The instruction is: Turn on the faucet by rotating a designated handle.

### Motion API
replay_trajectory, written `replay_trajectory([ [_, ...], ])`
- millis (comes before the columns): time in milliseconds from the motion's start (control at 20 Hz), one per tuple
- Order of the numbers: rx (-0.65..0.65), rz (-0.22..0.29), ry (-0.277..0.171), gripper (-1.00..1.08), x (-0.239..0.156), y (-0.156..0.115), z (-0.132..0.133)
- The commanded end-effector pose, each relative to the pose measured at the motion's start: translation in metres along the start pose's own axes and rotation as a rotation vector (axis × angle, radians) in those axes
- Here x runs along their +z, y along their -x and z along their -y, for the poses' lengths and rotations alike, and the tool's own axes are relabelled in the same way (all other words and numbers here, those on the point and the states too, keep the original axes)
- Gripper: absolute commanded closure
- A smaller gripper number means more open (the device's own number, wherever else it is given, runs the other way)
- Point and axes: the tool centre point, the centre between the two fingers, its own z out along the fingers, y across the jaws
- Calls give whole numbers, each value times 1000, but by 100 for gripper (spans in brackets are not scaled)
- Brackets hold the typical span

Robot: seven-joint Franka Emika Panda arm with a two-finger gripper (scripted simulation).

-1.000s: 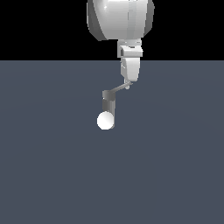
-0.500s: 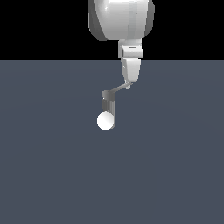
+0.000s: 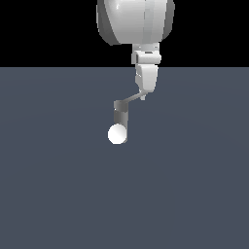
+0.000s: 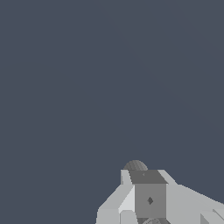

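Gripper (image 3: 144, 95) down at the far tip of the handle (image 3: 130, 101), touching; jaw state impossible to tell. Faucet (image 3: 119, 121) just below and beside it, on the table (image 3: 58, 185).

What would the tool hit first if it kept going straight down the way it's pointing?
Most likely the handle: the tool points down at the bar's far end, away from the faucet post. Depth is unclear, so it may already be touching.
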Motion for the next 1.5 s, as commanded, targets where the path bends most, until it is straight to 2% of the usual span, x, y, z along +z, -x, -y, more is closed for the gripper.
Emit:
replay_trajectory([
  [0,1,0,3,108,0,-1,-9],
  [800,0,0,3,108,0,-5,-54],
  [850,-15,-2,-29,108,-14,4,-40],
  [1450,-7,-1,-12,108,-6,24,-80],
])
